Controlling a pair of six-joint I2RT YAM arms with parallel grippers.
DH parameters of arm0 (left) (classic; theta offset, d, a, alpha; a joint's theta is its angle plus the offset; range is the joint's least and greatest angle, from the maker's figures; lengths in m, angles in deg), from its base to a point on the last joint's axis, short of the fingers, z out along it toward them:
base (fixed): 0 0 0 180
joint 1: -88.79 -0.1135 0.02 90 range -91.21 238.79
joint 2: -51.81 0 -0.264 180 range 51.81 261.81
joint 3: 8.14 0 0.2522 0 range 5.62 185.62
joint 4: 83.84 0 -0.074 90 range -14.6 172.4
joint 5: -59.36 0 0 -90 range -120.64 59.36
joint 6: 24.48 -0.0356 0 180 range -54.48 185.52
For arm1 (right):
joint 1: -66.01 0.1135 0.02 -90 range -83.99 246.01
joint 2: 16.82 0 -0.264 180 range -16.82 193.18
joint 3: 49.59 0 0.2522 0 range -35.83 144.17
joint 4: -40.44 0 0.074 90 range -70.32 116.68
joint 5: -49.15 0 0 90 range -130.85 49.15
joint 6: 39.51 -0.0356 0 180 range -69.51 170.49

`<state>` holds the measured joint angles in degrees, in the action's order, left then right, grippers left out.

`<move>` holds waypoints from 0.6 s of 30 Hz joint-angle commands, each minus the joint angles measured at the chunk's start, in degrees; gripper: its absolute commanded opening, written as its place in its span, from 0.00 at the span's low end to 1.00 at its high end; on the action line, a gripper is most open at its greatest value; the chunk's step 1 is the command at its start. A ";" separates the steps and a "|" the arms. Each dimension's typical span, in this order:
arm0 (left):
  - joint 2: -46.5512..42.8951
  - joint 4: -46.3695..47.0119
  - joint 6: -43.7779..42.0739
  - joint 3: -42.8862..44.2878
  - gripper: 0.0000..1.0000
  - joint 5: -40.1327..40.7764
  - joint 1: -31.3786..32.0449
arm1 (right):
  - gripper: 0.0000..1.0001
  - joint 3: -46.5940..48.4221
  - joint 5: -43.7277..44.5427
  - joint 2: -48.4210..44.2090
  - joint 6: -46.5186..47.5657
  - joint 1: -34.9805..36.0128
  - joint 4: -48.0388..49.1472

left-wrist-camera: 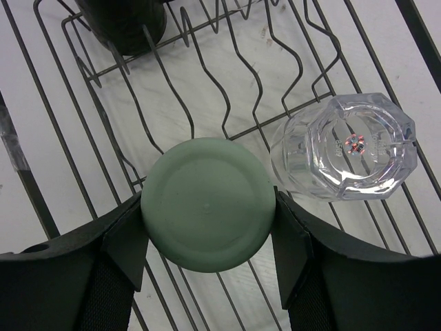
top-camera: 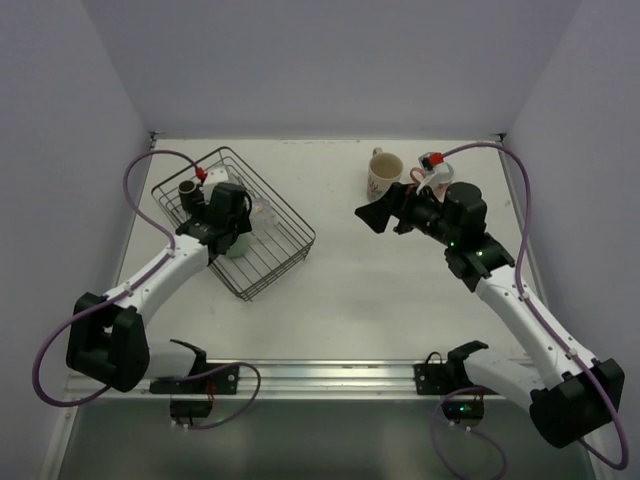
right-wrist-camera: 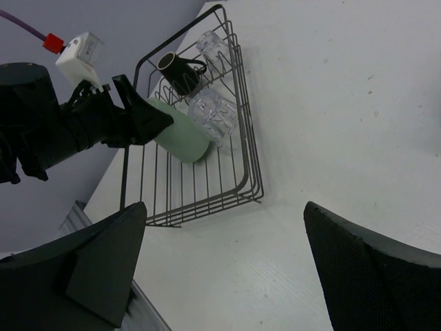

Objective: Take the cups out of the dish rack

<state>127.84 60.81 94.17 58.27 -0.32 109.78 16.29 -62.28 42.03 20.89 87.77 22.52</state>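
**Hidden, cropped or unreadable**

1. Pale green cup (left-wrist-camera: 207,203): the left wrist view gives the round base only, with wall and mouth hidden beneath it. Overhead, the left hand (top-camera: 235,238) covers all but a sliver. In the right wrist view that hand hides one end.
2. Dark brown mug (left-wrist-camera: 124,24): cut off by the top edge of the left wrist view.
3. Dish rack (left-wrist-camera: 62,138): runs past every edge of that view.
4. Left hand, fingers (left-wrist-camera: 120,252): cut by the bottom edge.
5. Right hand (right-wrist-camera: 224,207), fingers (right-wrist-camera: 96,265): cut by the bottom edge.
6. Far clear glass (right-wrist-camera: 210,43): too small to tell which end is up.
7. Cream patterned mug (top-camera: 383,175): pattern too small to read.
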 commanded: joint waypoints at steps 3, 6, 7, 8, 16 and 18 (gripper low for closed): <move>-2.28 1.81 2.03 -2.63 0.43 2.19 -0.52 | 0.99 -1.32 -1.51 -1.28 -1.07 1.62 3.20; -6.06 0.67 1.51 -2.46 0.39 2.28 -0.52 | 0.99 -1.49 -1.95 -1.46 -1.59 3.20 3.72; -8.68 0.06 1.24 -2.28 0.39 1.93 -0.52 | 0.99 -1.75 -2.04 -1.54 -2.38 4.51 3.81; -10.10 -0.30 0.98 -1.93 0.38 1.49 -0.52 | 0.98 -2.45 -2.30 -1.55 -3.08 5.04 6.16; -24.60 -5.13 0.62 2.99 0.33 -7.80 -0.43 | 0.97 -10.62 -5.46 0.12 -20.37 8.74 24.44; -26.36 -5.05 1.85 3.52 0.33 -10.97 -0.43 | 0.97 -13.09 -6.60 1.43 -25.82 8.74 33.32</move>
<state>103.82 56.33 94.56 58.83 -5.67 109.78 5.23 -66.37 42.23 6.03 96.25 40.59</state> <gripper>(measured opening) 0.689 0.971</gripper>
